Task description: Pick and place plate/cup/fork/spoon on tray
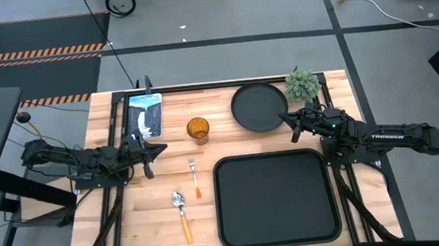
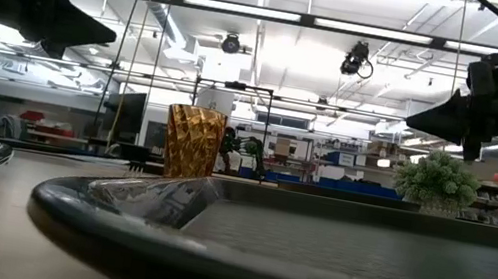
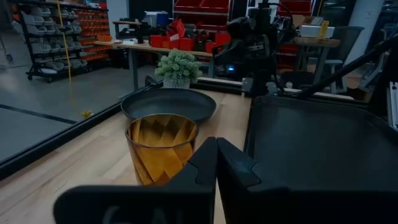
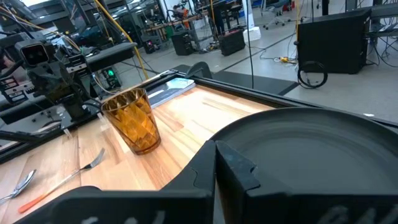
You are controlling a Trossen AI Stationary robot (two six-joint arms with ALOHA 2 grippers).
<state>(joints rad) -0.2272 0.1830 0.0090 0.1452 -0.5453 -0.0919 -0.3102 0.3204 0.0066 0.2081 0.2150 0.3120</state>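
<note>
The round black plate (image 1: 259, 106) lies at the far middle of the table, and the amber cup (image 1: 198, 129) stands upright to its left. The fork (image 1: 195, 177) and the spoon (image 1: 181, 214) lie flat on the wood, left of the black tray (image 1: 274, 199). My left gripper (image 1: 160, 150) is shut and empty, above the table left of the cup, which shows just ahead in its wrist view (image 3: 161, 149). My right gripper (image 1: 287, 120) is shut and empty, raised over the plate's right rim (image 4: 311, 149). Both hang well above the table in the low view.
A small potted plant (image 1: 302, 85) stands at the far right, behind my right gripper. A tablet-like flat item (image 1: 144, 114) lies at the far left. Dark rails run along the table's edges. Bare wood lies between the cutlery and the left edge.
</note>
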